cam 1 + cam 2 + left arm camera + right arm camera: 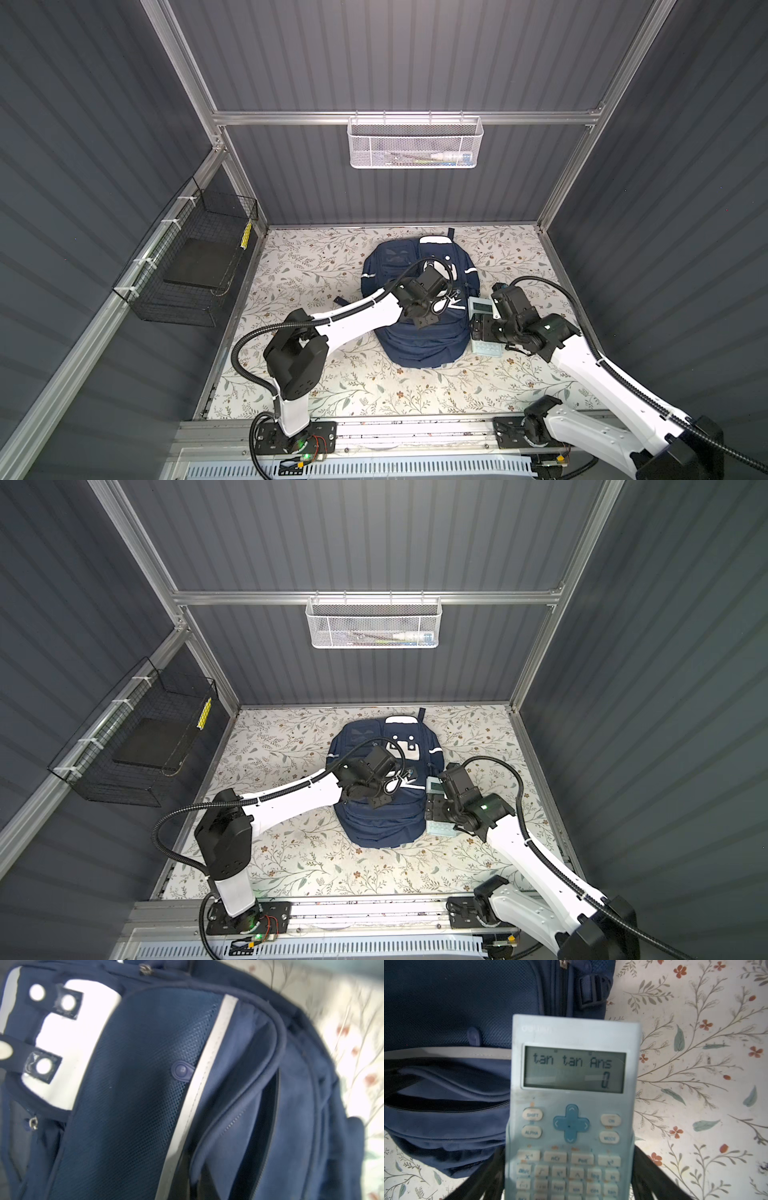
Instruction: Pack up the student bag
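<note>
Table with flowered cloth carries the bag at its middle, front upward, its long axis running from the robot toward the far wall, top end away. Over the bag's front hangs the left claw, closed tight; whether it pinches cloth or a zip pull I cannot tell. Just beside the bag's right flank, the right claw clamps a pale blue calculator across its width, long axis parallel to the bag's, screen end pointing away. Left of the calculator gapes the front pocket, mouth crosswise. The right arm is nearer, so a short leftward carry looks due.
</note>
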`<state>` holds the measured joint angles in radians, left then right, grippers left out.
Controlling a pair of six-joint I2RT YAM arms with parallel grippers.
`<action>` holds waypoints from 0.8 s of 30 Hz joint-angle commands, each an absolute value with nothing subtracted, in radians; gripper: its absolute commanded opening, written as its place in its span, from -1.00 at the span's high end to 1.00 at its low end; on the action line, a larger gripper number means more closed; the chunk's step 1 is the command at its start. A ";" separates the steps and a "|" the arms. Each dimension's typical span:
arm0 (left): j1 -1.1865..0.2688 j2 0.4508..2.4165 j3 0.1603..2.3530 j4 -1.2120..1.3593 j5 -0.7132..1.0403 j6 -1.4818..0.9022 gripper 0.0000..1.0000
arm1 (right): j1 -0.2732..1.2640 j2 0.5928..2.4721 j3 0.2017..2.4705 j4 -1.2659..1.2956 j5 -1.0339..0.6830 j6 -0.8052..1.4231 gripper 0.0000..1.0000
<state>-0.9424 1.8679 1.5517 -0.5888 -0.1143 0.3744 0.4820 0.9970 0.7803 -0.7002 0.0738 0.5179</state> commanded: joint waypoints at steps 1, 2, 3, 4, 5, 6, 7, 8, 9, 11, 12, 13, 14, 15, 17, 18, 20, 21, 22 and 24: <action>-0.934 1.961 1.774 -0.620 0.033 0.095 1.00 | 0.475 0.979 0.786 -0.697 0.054 0.560 -0.55; -0.934 2.005 1.855 -0.662 0.049 0.004 1.00 | 0.471 0.979 0.789 -0.700 0.044 0.569 -0.56; -0.935 2.043 1.933 -0.700 0.055 -0.097 1.00 | 0.463 0.982 0.793 -0.703 0.031 0.578 -0.57; -0.936 2.067 1.978 -0.708 0.060 -0.183 1.00 | 0.452 0.985 0.796 -0.703 0.020 0.584 -0.57; -0.936 2.083 2.013 -0.707 0.081 -0.249 1.00 | 0.440 0.988 0.798 -0.700 0.011 0.589 -0.57; -0.939 2.095 2.040 -0.707 0.107 -0.284 1.00 | 0.424 0.993 0.801 -0.696 0.004 0.594 -0.58; -0.941 2.098 2.061 -0.711 0.115 -0.308 1.00 | 0.407 1.001 0.804 -0.689 -0.004 0.595 -0.58; -0.942 2.096 2.071 -0.708 0.117 -0.331 1.00 | 0.384 1.015 0.807 -0.674 -0.022 0.594 -0.58; -0.942 2.087 2.063 -0.697 0.114 -0.347 1.00 | 0.364 1.041 0.808 -0.640 -0.049 0.593 -0.58; -0.943 2.075 2.046 -0.697 0.095 -0.365 1.00 | 0.325 1.110 0.847 -0.604 -0.084 0.576 -0.57; -0.943 2.073 2.045 -0.707 0.090 -0.366 1.00 | 0.315 1.171 0.880 -0.600 -0.075 0.578 -0.57; -0.943 2.063 2.029 -0.699 0.105 -0.375 1.00 | 0.314 1.196 0.894 -0.563 -0.084 0.580 -0.57; -0.943 2.046 1.989 -0.664 0.132 -0.395 1.00 | 0.310 1.229 0.913 -0.532 -0.100 0.587 -0.57; -0.944 2.030 1.943 -0.621 0.166 -0.420 1.00 | 0.300 1.262 0.941 -0.521 -0.114 0.594 -0.57; -0.944 1.998 1.880 -0.555 0.191 -0.460 1.00 | 0.289 1.319 0.982 -0.508 -0.091 0.607 -0.57; -0.943 1.979 1.851 -0.521 0.183 -0.482 1.00 | 0.285 1.353 1.000 -0.495 -0.101 0.621 -0.57; -0.943 1.951 1.815 -0.449 0.179 -0.522 1.00 | 0.281 1.404 1.018 -0.450 -0.157 0.664 -0.57; -0.941 1.948 1.822 -0.426 0.181 -0.540 1.00 | 0.285 1.423 1.020 -0.415 -0.177 0.694 -0.59; -0.942 1.953 1.843 -0.422 0.189 -0.547 1.00 | 0.288 1.431 1.023 -0.394 -0.184 0.718 -0.61; -0.939 1.967 1.912 -0.456 0.192 -0.531 1.00 | 0.304 1.448 1.052 -0.356 -0.168 0.745 -0.67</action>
